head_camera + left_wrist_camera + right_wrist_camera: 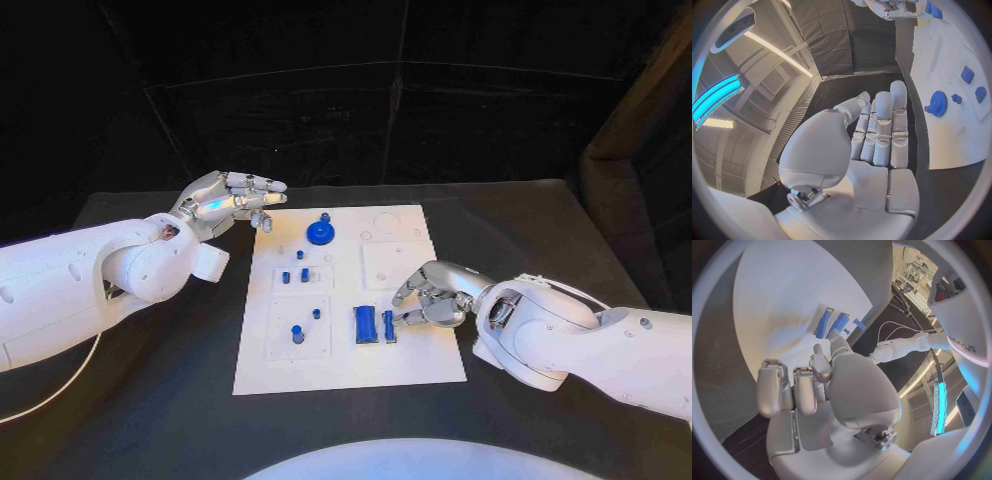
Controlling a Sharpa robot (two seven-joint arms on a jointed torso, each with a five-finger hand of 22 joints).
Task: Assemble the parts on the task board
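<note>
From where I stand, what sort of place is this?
Likely a robotics lab or test cell: a black table ringed by dark curtains, a white task board with small blue parts, and ceiling strip lights.

Matt white task board (418,355), glossy blue plastic parts (366,324), matt black table (144,420).

Left hand (873,150) empty beside task board (942,65).
</note>
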